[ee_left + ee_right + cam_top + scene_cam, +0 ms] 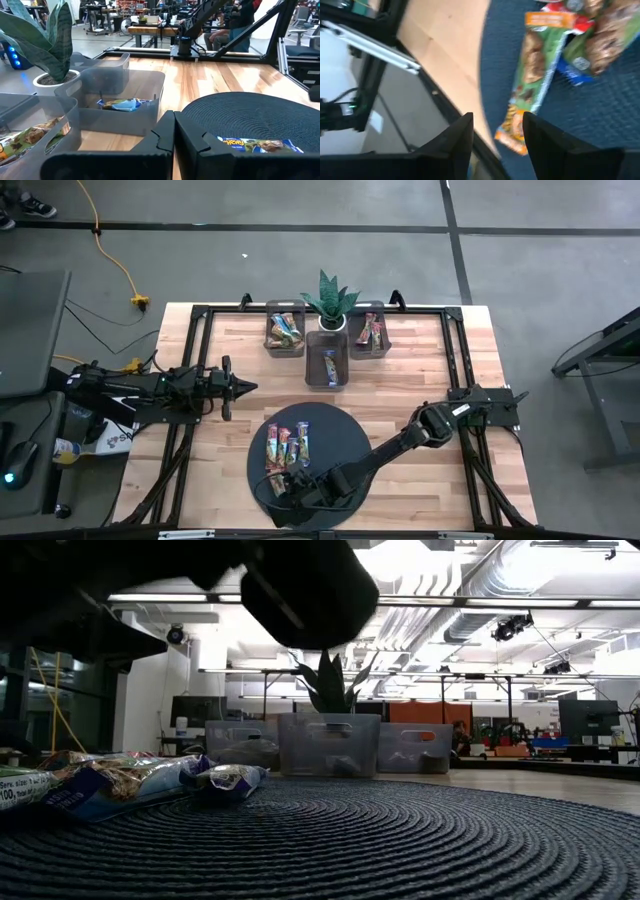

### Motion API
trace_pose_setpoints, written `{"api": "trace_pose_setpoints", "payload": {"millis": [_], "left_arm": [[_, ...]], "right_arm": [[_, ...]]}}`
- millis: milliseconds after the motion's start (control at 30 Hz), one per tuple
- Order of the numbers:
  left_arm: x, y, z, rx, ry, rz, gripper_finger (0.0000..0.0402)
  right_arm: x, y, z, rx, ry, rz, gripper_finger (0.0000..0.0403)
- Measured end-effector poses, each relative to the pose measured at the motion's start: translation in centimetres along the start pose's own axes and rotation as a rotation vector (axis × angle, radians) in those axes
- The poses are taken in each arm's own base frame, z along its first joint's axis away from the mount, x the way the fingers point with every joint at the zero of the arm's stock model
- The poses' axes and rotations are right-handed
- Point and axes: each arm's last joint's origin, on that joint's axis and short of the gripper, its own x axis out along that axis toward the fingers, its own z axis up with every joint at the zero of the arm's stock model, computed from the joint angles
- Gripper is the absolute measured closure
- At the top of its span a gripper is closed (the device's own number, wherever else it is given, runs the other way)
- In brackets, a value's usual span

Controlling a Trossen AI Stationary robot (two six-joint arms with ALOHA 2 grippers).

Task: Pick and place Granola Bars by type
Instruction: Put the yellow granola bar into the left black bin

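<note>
Overhead, the right gripper (283, 485) sits at the near-left rim of the dark round mat (345, 442), just below a small cluster of granola bars (287, 447) lying on the mat's left side; more bars lie in the three grey bins (328, 370) at the far edge beside a potted plant (330, 300). The left gripper (247, 388) hovers over bare wood left of the mat, well apart from the bars. Low view: bars piled at the left on the woven mat, bins and plant behind, a dark arm mass overhead. Left wrist view: its fingers (165, 137) are pressed together, clenched on nothing; a blue-wrapped bar (122, 104) rests in the middle bin, and another bar (260, 145) lies on the mat. Right wrist view: the two fingers (462, 135) stand apart, released, with a green and orange bar (532, 80) lying on the mat just beyond the fingertips, its end showing in the gap between them, not gripped.
</note>
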Motion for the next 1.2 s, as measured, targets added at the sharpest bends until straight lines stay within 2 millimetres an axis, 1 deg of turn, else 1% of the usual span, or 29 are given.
{"api": "trace_pose_setpoints", "payload": {"millis": [133, 267, 467, 567, 667, 767, 933, 1033, 1200], "left_arm": [[0.0, 0.0, 0.0, 0.000, 0.000, 0.000, 0.0400], [0.0, 0.0, 0.0, 0.000, 0.000, 0.000, 0.0400], [0.0, 0.0, 0.0, 0.000, 0.001, 0.000, 0.0400], [0.0, 0.0, 0.0, 0.000, 0.001, 0.000, 0.0400], [0.0, 0.0, 0.0, 0.000, 0.001, 0.000, 0.0400], [0.0, 0.0, 0.0, 0.000, 0.001, 0.000, 0.0400], [0.0, 0.0, 0.0, 0.001, 0.001, 0.000, 0.0400], [0.0, 0.0, 0.0, 0.000, 0.001, 0.000, 0.0400], [0.0, 0.0, 0.0, 0.000, 0.001, -0.001, 0.0400]], "right_arm": [[0.4, -0.3, 0.2, -0.022, -0.026, -0.013, 0.0239], [0.4, -0.1, 0.3, -0.057, -0.053, 0.006, 0.0219], [0.5, 0.0, 0.3, -0.094, -0.063, 0.011, 0.0172], [0.5, 0.0, 0.3, -0.080, -0.062, 0.011, 0.0148], [0.5, -0.1, 0.3, -0.060, -0.063, 0.005, 0.0133], [0.5, -0.1, 0.3, -0.025, -0.061, 0.008, 0.0128], [0.5, 0.0, 0.3, -0.027, -0.055, 0.013, 0.0127], [0.5, 0.0, 0.2, -0.021, -0.019, 0.016, 0.0127], [1.7, -0.9, -0.1, -0.002, -0.013, -0.015, 0.0127]]}}
